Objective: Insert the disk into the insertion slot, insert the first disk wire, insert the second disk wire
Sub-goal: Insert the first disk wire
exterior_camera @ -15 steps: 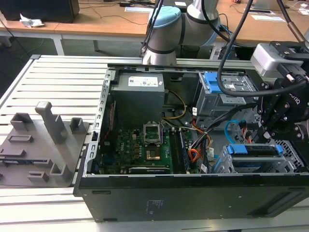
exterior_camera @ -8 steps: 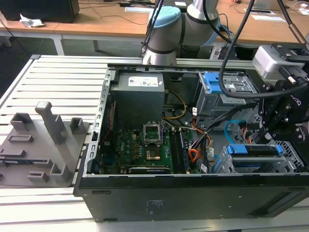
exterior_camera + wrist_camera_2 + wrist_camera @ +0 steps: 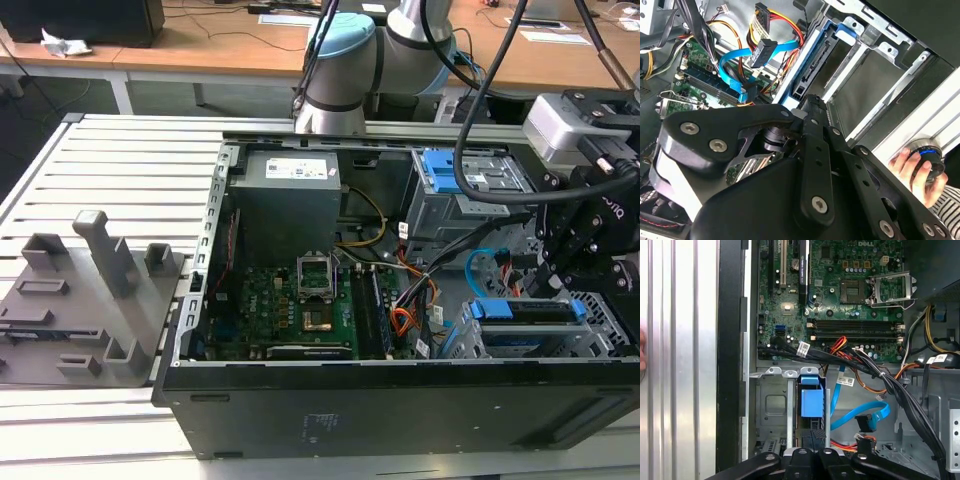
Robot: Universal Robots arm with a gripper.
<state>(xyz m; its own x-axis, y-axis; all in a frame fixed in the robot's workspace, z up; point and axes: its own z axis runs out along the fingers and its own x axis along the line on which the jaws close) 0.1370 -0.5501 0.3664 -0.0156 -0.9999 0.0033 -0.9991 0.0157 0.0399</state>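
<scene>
Disk [image 3: 811, 401], blue-framed, seated in insertion slot [image 3: 771, 405] just ahead of hand [image 3: 812, 452]; hand shut, disk not held. Probably heavy, rigid, shock-sensitive: best taken by frame edges. Second disk wire [image 3: 860, 416] beside hand, limp, plug hanging free.

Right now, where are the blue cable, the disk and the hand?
Blue cable [image 3: 852, 419]: first wrist view, flat band.
Disk [image 3: 812, 402]: first wrist view, blue frame.
Hand [image 3: 907, 170]: second wrist view, its middle.

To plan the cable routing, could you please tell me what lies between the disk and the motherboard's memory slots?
In the first wrist view, a bundle of black cables crosses between the disk and the memory slots.
</scene>
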